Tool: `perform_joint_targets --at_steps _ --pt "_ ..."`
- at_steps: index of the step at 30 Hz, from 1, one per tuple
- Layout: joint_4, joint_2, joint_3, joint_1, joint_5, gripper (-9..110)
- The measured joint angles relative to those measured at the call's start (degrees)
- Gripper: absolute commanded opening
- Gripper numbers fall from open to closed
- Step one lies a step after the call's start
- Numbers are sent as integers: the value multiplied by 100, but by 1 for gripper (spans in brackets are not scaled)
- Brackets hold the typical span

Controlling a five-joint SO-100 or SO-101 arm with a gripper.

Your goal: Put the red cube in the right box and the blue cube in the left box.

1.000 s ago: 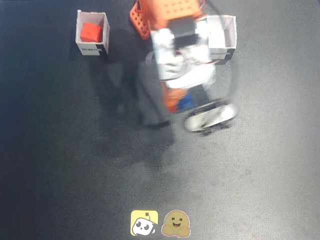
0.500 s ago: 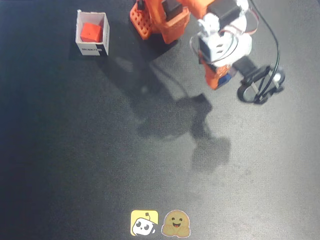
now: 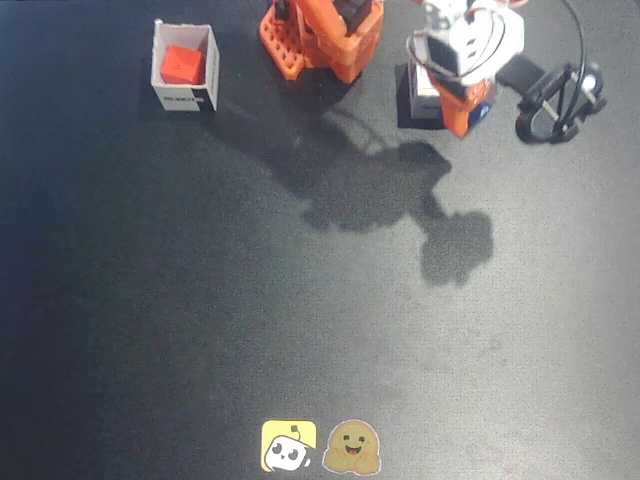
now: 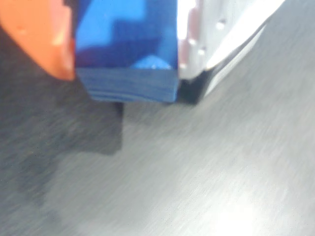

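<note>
In the wrist view the gripper (image 4: pixel 125 54) is clamped on the blue cube (image 4: pixel 129 46), with the orange finger (image 4: pixel 37 37) pressed against the cube's left face and the white finger (image 4: pixel 206 34) against its right face; the cube fills the gap between them and its lower face hangs clear of the dark mat (image 4: pixel 197 172), which is streaked with motion blur. A dark shadow lies on the mat just below and to the left of the cube. In the fixed view the same gripper (image 3: pixel 470 105) sits near the top right, where only a sliver of the blue cube (image 3: pixel 483 108) shows at the right edge of the orange finger. The white wrist housing (image 3: pixel 470 45) rises just above it, and a black looped cable (image 3: pixel 555 95) hangs out to the right. Directly behind the gripper, partly hidden by it, is the right box (image 3: pixel 420 95), of which only a dark side and a bit of white wall show; whether the cube is over its opening cannot be told. The arm's orange base (image 3: pixel 325 35) stands at the top centre. Well apart, at the top left, the left box (image 3: pixel 185 65) stands upright with the red cube (image 3: pixel 182 64) resting inside it. The arm's shadow spreads over the mat below the base, and two small stickers (image 3: pixel 322 446) sit at the bottom edge.
</note>
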Motion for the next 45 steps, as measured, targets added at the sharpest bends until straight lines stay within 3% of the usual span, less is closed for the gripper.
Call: perform_joint_targets --at_steps 18,45 --pt "510 984 721 -1213 308 9" --pt "167 1617 1362 -1406 272 11"
